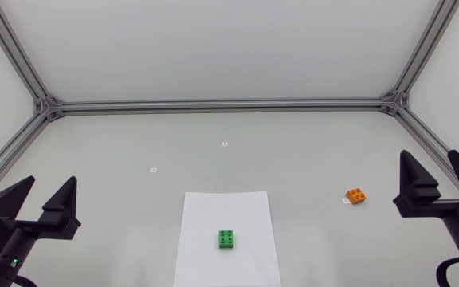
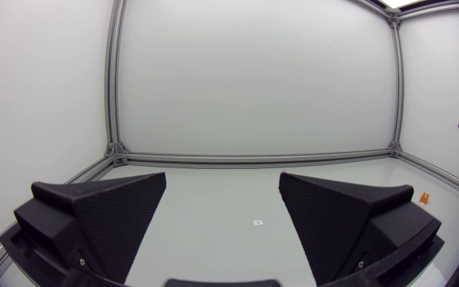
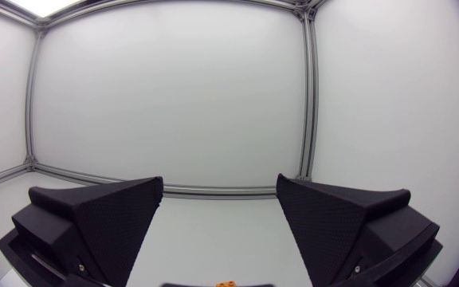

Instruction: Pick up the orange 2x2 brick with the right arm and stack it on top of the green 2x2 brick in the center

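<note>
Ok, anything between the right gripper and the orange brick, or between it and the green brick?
Nothing visible. Bare table separates the right gripper and orange brick; toward the green brick, only a flat marker and white paper.

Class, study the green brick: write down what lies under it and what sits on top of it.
Under the green brick lies a white sheet of paper. Nothing sits on top; its studs are bare. The patch of paper beneath it is hidden.

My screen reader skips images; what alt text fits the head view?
A green 2x2 brick sits on a white sheet of paper mid-table; an orange 2x2 brick lies near the open right gripper. The left gripper, also open, holds nothing.
</note>
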